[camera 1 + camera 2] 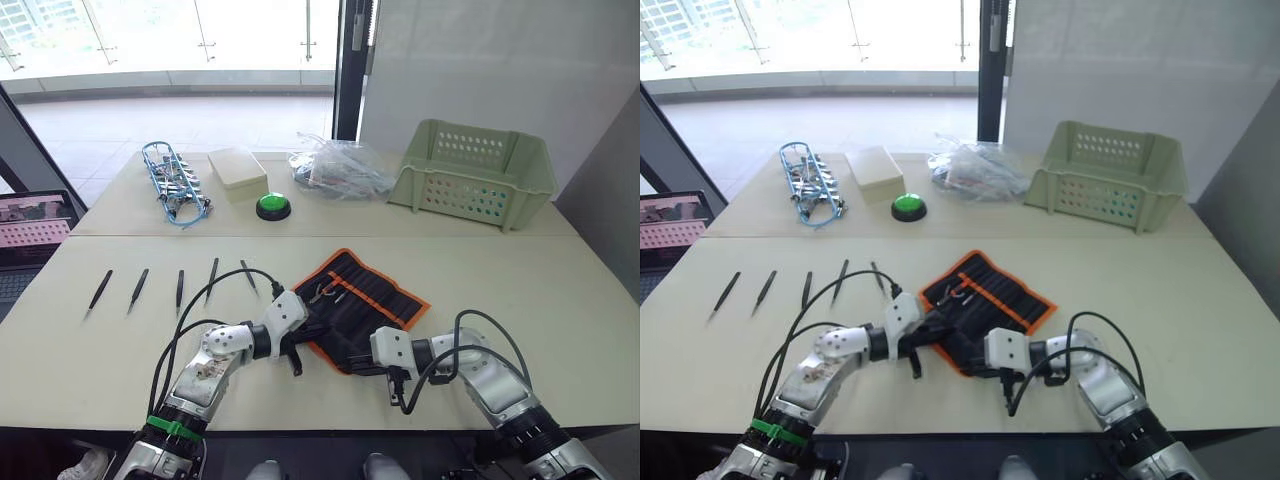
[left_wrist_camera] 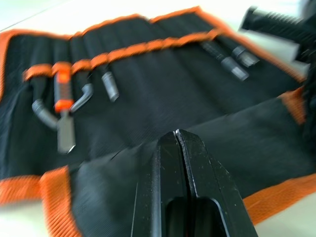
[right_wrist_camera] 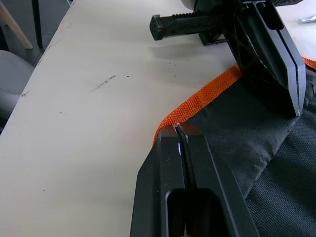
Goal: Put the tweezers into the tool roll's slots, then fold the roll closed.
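Both end effectors are on the tool roll (image 1: 362,304), which lies unrolled near the front edge of the surface (image 1: 560,300), slightly right of centre. Left end effector (image 2: 177,136): fingers pressed together, pinching the black flap along the roll's near edge. Right end effector (image 3: 177,129): also pressed together, nipping the orange edging at the near corner.

The five tweezers (image 1: 180,287) lie in a row on the bare surface to the left of the roll, well apart from it, none loaded yet. So this looks like flap prep, not the closing fold.

To do it well: lift both sides evenly, w/ little height, and lay the flap back so the slots (image 2: 148,89) are fully exposed. Don't drag the roll toward the front edge. A few slots already hold other tools (image 2: 64,106); pick empty ones for the tweezers. Release only once the flap lies flat.
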Tool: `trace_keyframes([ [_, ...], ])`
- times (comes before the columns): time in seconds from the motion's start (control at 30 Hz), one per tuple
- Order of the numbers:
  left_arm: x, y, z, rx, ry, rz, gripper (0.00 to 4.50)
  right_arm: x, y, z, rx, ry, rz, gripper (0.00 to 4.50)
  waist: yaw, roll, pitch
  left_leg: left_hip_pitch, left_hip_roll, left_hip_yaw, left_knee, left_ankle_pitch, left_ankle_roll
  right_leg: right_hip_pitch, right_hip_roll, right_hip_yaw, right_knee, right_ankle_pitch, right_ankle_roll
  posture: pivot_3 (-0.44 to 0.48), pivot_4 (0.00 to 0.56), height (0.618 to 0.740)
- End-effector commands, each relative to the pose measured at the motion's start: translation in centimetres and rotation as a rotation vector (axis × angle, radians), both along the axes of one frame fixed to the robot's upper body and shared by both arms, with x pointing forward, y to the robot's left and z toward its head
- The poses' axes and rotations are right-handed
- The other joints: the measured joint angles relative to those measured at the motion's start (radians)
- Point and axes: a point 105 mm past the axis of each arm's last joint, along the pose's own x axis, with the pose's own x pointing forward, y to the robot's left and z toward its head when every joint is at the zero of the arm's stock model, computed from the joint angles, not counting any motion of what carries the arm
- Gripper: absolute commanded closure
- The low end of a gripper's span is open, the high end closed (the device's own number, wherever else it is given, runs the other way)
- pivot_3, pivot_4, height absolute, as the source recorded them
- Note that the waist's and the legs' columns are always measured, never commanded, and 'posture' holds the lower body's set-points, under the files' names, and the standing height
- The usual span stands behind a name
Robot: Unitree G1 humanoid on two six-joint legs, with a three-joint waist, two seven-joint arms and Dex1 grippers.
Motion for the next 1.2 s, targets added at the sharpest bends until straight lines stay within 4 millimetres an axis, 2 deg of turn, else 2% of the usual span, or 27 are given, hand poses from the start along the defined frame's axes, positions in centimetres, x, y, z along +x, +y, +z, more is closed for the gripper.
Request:
trace_keyframes([
  [0.03,1.2,2.3,-0.4,0.046,-0.021,0.081,4.48,-1.2,-1.4,-4.5,-0.158,0.151,-0.042,4.5,-0.001,0.0,0.0,0.0,0.0,0.0,0.0,0.0,0.0,0.0,0.0,0.0,0.0,0.0,0.0,0.0,0.15,0.74],
  [0.13,1.9,4.1,-1.1,0.055,-0.017,0.133,4.48,-1.4,-1.6,-4.9,-0.18,0.166,-0.041,4.5,-0.003,0.0,-0.001,0.003,0.0,0.0,-0.001,0.0,0.0,0.002,0.0,0.0,0.0,0.0,0.0,0.0,0.15,0.74],
  [0.23,2.9,5.6,-0.7,0.031,-0.026,0.174,4.48,-1.5,-1.5,-5.0,-0.183,0.171,-0.039,4.5,-0.003,-0.001,-0.002,0.008,0.0,0.0,-0.006,0.0,0.0,0.007,0.0,0.0,-0.003,-0.001,0.001,0.0,0.15,0.74],
  [0.4,3.0,5.8,-0.8,0.053,-0.047,0.151,4.48,-1.5,-1.5,-5.0,-0.179,0.184,-0.04,4.5,-0.004,-0.001,-0.005,0.012,0.0,0.0,-0.009,0.0,0.0,0.01,-0.001,0.0,-0.005,-0.003,0.005,0.0,0.15,0.74],
  [0.57,3.2,5.4,0.4,-0.003,-0.069,0.136,4.48,-1.1,-1.2,-4.3,-0.136,0.155,-0.046,4.5,-0.003,-0.001,-0.006,0.015,0.0,0.0,-0.013,0.0,0.0,0.014,-0.001,0.0,-0.009,-0.003,0.005,0.0,0.15,0.74],
  [0.63,3.3,5.3,1.2,-0.027,-0.083,0.129,4.48,-0.9,-0.8,-3.4,-0.074,0.143,-0.053,4.5,-0.003,-0.001,-0.006,0.015,0.0,0.0,-0.013,0.0,0.0,0.014,-0.001,0.0,-0.01,-0.003,0.005,0.0,0.15,0.74],
  [0.77,3.3,5.7,3.4,-0.092,-0.121,0.14,4.48,0.1,-0.2,0.1,0.134,0.068,-0.106,4.5,-0.003,-0.002,-0.005,0.011,0.0,-0.001,-0.013,0.0,0.0,0.012,-0.001,-0.001,-0.011,-0.001,0.002,0.0,0.15,0.74],
  [0.83,3.2,6.2,4.2,-0.108,-0.135,0.156,4.48,0.7,-0.2,1.8,0.21,0.016,-0.137,4.5,-0.004,-0.002,-0.005,0.005,0.0,-0.001,-0.013,0.0,-0.001,0.005,-0.001,-0.001,-0.011,0.0,0.0,0.0,0.15,0.74],
  [0.93,2.6,7.3,5.1,-0.106,-0.138,0.163,4.48,2.0,-0.9,4.6,0.33,0.067,-0.231,4.5,-0.007,-0.002,-0.004,-0.005,0.0,0.0,-0.012,0.001,-0.002,-0.01,-0.002,0.001,-0.003,0.001,0.0,0.0,0.15,0.74],
  [1.0,2.4,8.1,5.5,-0.102,-0.148,0.188,4.48,2.3,-1.5,5.2,0.335,0.094,-0.244,4.5,-0.006,-0.001,-0.004,-0.012,0.0,0.0,-0.011,0.001,-0.002,-0.019,-0.001,0.002,0.0,0.001,-0.001,0.0,0.15,0.74],
  [1.17,1.0,10.4,7.2,-0.133,-0.174,0.24,4.48,3.1,-3.5,6.9,0.34,0.131,-0.274,4.5,-0.003,-0.001,-0.001,-0.013,0.0,0.0,-0.011,0.001,-0.002,-0.02,-0.001,0.002,-0.001,0.001,-0.001,0.0,0.15,0.74],
  [1.2,0.5,11.0,7.5,-0.15,-0.172,0.256,4.24,3.3,-3.9,7.0,0.325,0.131,-0.273,4.5,-0.003,-0.001,-0.001,-0.013,0.0,0.001,-0.011,0.001,-0.002,-0.019,-0.001,0.002,-0.001,0.001,-0.001,0.0,0.15,0.74],
])
